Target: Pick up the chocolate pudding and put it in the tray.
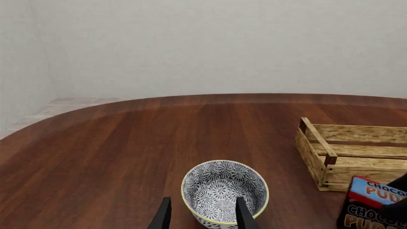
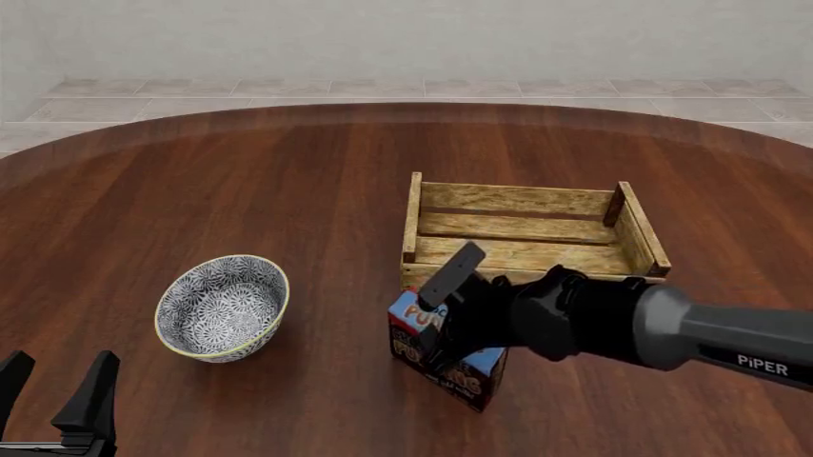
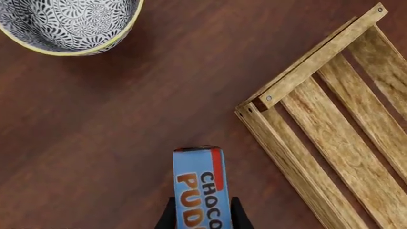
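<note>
The chocolate pudding (image 2: 447, 357) is sitting clamped between the right gripper (image 3: 201, 217) fingers, just in front of the tray (image 2: 524, 255). The bowl (image 2: 223, 307) is lying well to its left. The left gripper (image 2: 57, 390) is hanging with fingers apart, near the bowl. The right wrist view is showing the fingers pressing the carton's sides.
</note>
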`<act>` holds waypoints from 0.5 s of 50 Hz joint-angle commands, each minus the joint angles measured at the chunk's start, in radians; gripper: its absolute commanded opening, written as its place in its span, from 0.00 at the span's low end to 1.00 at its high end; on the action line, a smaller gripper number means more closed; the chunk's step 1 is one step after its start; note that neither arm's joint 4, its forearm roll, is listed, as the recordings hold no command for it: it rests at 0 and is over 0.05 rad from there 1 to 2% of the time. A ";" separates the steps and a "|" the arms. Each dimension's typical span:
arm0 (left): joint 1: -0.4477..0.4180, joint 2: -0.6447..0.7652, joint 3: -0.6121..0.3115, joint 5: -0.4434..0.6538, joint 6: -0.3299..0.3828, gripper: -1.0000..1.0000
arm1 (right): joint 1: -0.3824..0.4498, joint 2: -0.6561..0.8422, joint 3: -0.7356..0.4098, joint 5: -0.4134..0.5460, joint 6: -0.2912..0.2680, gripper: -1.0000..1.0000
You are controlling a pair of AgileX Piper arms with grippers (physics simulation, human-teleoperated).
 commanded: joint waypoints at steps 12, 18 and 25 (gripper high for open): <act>0.000 0.000 0.000 0.000 0.000 1.00 | -0.028 -0.047 0.001 0.013 -0.049 0.00; 0.000 0.000 0.000 0.000 0.000 1.00 | -0.033 -0.089 -0.016 0.050 -0.069 0.00; 0.000 0.000 0.000 0.000 0.000 1.00 | -0.064 -0.150 -0.049 0.111 -0.113 0.00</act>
